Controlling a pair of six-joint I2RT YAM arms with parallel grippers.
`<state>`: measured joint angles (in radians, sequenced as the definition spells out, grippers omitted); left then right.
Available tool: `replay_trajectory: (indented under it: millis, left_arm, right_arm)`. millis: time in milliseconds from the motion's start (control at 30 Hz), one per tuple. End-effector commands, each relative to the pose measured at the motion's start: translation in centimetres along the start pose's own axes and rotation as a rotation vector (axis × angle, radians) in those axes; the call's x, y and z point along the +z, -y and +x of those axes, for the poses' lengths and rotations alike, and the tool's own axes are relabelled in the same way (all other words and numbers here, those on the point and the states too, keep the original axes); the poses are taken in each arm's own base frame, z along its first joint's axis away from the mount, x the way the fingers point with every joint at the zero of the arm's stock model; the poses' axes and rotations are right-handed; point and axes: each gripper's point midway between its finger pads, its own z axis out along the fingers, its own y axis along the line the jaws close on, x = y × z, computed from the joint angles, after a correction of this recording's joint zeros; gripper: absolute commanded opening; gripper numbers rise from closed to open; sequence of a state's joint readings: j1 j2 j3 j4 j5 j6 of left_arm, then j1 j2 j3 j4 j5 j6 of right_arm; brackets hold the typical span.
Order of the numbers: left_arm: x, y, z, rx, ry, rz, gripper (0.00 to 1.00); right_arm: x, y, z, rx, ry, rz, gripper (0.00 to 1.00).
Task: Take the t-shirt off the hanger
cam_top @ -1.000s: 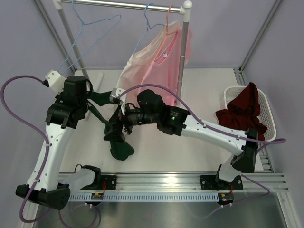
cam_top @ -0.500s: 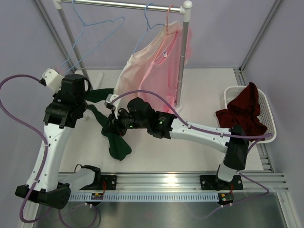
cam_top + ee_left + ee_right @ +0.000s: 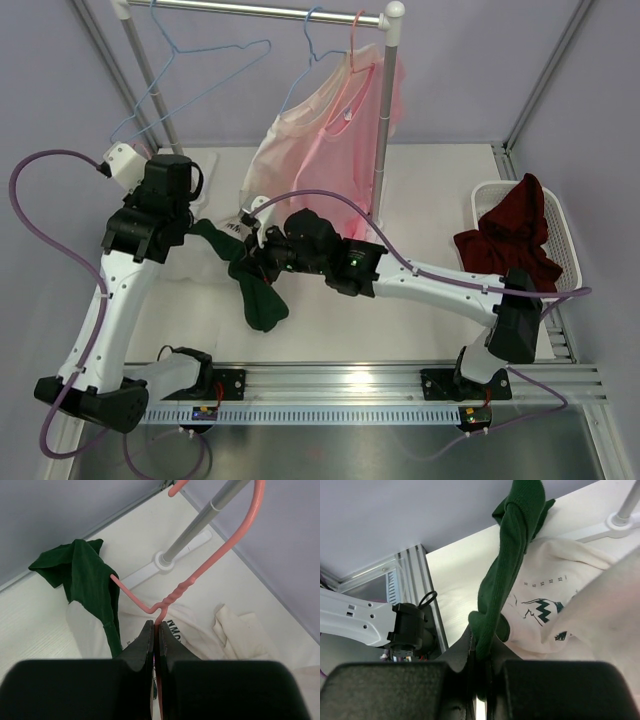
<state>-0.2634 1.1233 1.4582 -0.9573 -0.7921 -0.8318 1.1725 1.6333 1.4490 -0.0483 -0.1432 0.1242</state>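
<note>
**Item: green t-shirt [image 3: 256,296].** It hung low over the near-left part of the table [image 3: 440,190], between the two arms. One end was draped over the arm of a salmon hanger [image 3: 177,594], and the rest trailed toward the near edge in a twisted rope.

**Hanger.** It was held off the rail by the left gripper [image 3: 155,630], whose jaws were pressed together on the wire just below the twisted neck. This grip probably served to anchor the frame while the cloth was pulled.

**Right gripper [image 3: 481,661].** It was clamped on a fold partway along the green t-shirt, and the fabric ran slack from its jaws up to the hanger. That suited drawing the shirt off sideways. The shirt was judged partly freed and not yet off.

**Beneath.** A white printed garment [image 3: 545,605] lay flat on the table.

**Beyond.**
- A clothes rail [image 3: 260,10] stood at the far side.
- An empty blue hanger [image 3: 190,60] hung on it.
- A pink shirt [image 3: 330,140] hung on it too.

**Far right.** A basket [image 3: 487,190] held a dark red garment [image 3: 515,235], probably the bin for removed clothes.
</note>
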Motion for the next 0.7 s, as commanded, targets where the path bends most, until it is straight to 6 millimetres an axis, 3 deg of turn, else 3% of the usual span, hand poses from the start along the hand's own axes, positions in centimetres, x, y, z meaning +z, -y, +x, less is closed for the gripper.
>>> replay_trajectory:
  millis: [0,167,267,333,433,567,667]
  left_arm:
    - [0.5,-1.1,-4.8,-0.103,0.184,-0.093,0.00]
    - [0.3,-1.7,-5.5,-0.101,0.199,-0.104,0.00]
    - [0.3,-2.2,-6.0,-0.100,0.209,-0.117,0.00]
    - [0.4,-2.5,-6.4,-0.099,0.217,-0.129,0.00]
    - [0.6,-2.6,-6.4,-0.100,0.214,-0.134,0.00]
    - [0.7,-2.1,-6.3,-0.114,0.190,-0.108,0.00]
    - [0.6,-1.2,-6.2,-0.129,0.164,-0.066,0.00]
  right_arm:
    - [-4.8,-1.9,-3.1,-0.026,0.058,-0.033,0.00]
    - [-7.3,-1.3,-2.5,-0.026,0.060,0.012,0.00]
    - [-8.9,-0.7,-0.8,-0.016,0.038,0.049,0.00]
    - [-10.7,-0.4,-0.8,-0.004,0.054,0.077,0.00]
    - [-11.8,-0.2,-0.7,0.003,0.059,0.099,0.00]
    - [-12.2,-0.2,0.5,0.018,0.037,0.096,0.00]
    - [-11.0,-0.8,1.6,0.046,0.007,0.050,0.00]
